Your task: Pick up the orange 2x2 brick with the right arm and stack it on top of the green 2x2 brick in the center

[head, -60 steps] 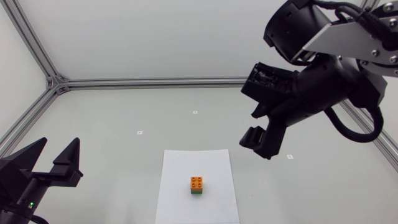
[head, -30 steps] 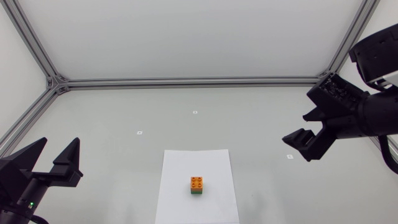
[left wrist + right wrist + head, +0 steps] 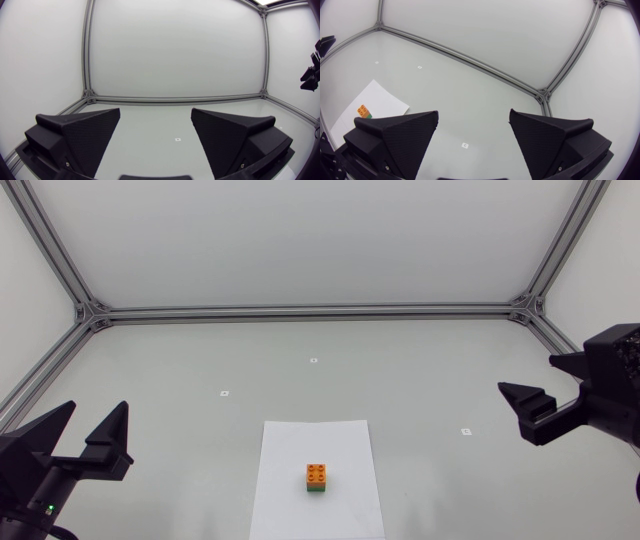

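The orange 2x2 brick (image 3: 317,473) sits stacked on the green 2x2 brick (image 3: 317,489) on a white sheet of paper (image 3: 316,442) near the table's front middle. From the right wrist view the stack (image 3: 363,111) shows far off beside the left finger, on the paper (image 3: 375,97). My right gripper (image 3: 545,393) hangs open and empty at the right side, well away from the bricks. My left gripper (image 3: 88,429) stands open and empty at the front left. Both wrist views show broad black fingers (image 3: 80,135) (image 3: 395,135) spread wide with nothing between them.
An aluminium frame (image 3: 300,311) runs around the table's back and sides. Small white markers (image 3: 313,361) dot the grey tabletop, one (image 3: 465,431) to the right of the paper.
My right arm has pulled back from above the table's middle right to the right edge, its gripper open throughout. The brick stack and my left arm have not moved.
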Robot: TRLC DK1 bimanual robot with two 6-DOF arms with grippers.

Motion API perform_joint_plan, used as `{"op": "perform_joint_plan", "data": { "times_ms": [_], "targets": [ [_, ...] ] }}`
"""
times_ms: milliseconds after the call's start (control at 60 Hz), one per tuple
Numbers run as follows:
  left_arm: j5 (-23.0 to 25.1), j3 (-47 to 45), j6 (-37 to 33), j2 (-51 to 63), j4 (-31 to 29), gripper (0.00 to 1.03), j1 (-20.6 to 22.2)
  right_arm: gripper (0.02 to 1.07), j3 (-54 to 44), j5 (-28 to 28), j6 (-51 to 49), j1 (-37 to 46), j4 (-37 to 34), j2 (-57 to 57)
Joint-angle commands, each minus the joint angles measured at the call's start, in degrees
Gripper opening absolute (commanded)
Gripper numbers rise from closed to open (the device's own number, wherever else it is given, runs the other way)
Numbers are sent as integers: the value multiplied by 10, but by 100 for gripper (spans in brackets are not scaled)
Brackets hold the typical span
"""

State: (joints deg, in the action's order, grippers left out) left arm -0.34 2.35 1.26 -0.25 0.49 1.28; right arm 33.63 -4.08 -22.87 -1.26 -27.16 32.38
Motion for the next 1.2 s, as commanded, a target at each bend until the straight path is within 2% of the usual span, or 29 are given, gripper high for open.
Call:
{"op": "perform_joint_plan", "data": {
  "times_ms": [0, 33, 917, 1183],
  "targets": [
    [3, -23, -7, -5, -8, 99, -3, 103, -42, -16, 12, 20, 29, -33],
    [3, -23, -7, -5, -8, 99, -3, 103, -53, -27, 13, 25, 37, -43],
    [3, -23, -7, -5, -8, 99, -3, 103, -333, 40, 226, 13, 269, -320],
    [3, -23, -7, -5, -8, 99, -3, 103, -336, 41, 229, 13, 272, -324]
  ]
}}
